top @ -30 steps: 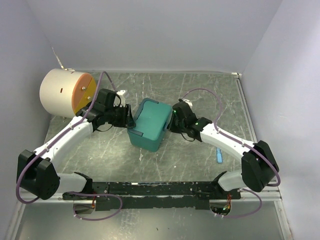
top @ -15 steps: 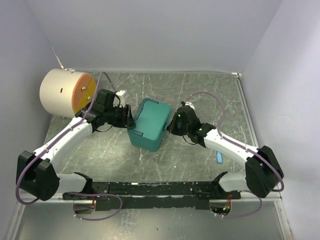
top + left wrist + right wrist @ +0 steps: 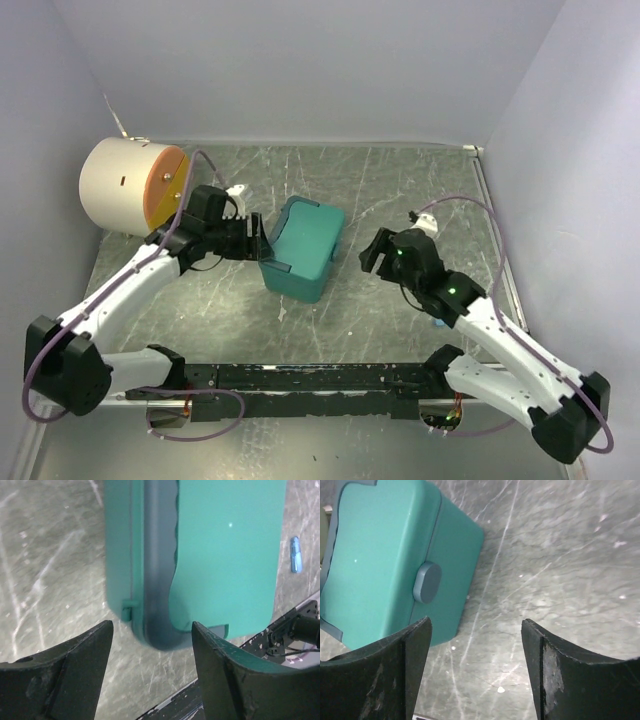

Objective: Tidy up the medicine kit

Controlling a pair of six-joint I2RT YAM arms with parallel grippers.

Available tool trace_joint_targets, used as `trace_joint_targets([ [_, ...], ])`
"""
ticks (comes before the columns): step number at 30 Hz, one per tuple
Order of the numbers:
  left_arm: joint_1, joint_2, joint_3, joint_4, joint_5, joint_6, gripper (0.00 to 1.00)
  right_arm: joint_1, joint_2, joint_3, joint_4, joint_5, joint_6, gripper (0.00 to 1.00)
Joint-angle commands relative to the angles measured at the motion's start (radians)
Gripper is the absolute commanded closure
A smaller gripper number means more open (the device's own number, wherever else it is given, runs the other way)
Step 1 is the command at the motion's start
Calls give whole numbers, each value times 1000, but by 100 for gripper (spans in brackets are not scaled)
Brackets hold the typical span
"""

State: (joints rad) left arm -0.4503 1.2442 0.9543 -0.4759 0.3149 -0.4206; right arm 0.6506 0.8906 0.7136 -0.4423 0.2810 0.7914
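The medicine kit (image 3: 302, 252), a teal box with its lid down, sits mid-table. It fills the top of the left wrist view (image 3: 225, 555) and the upper left of the right wrist view (image 3: 380, 555), where its grey latch (image 3: 426, 582) shows. My left gripper (image 3: 259, 244) is open at the kit's left side. The kit's rounded corner lies just ahead of the left gripper (image 3: 151, 625), with a gap to each finger. My right gripper (image 3: 372, 256) is open and off to the right of the kit. The right gripper (image 3: 475, 621) has only bare table between its fingers.
A big cream cylinder with an orange face (image 3: 130, 187) lies at the back left, close behind my left arm. A small blue item (image 3: 438, 319) lies by my right forearm and also shows in the left wrist view (image 3: 295, 554). A black rail (image 3: 320, 378) runs along the near edge.
My right gripper opened, let go of the kit's right side and drew back to the right. My left gripper opened wider at the kit's left side.
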Motion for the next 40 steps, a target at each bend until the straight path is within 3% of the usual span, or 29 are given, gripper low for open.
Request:
trace_joint_targets([
  [1,-4,-159,46,-93,-190,-4,22,-3,-122,80,-172,139,-78,24],
  [3,-4,-258,63,-109,-247,7,17,-3,-185,109,-210,176,-113,20],
  [5,-4,-338,73,-128,-306,11,14,-3,-231,141,-241,208,-133,2],
  [6,-4,-378,77,-138,-324,18,9,-3,-246,162,-263,234,-129,0],
  [10,-5,-552,92,-172,-410,25,0,-3,-263,268,-416,326,-115,0],
  [20,-4,-858,224,-311,-607,113,0,-3,-396,428,-568,419,-130,0],
  [29,-4,-895,324,-414,-677,138,1,-3,-470,530,-602,457,-185,0],
  [40,-5,-910,271,-404,-660,131,0,-3,-479,516,-583,453,-190,0],
])
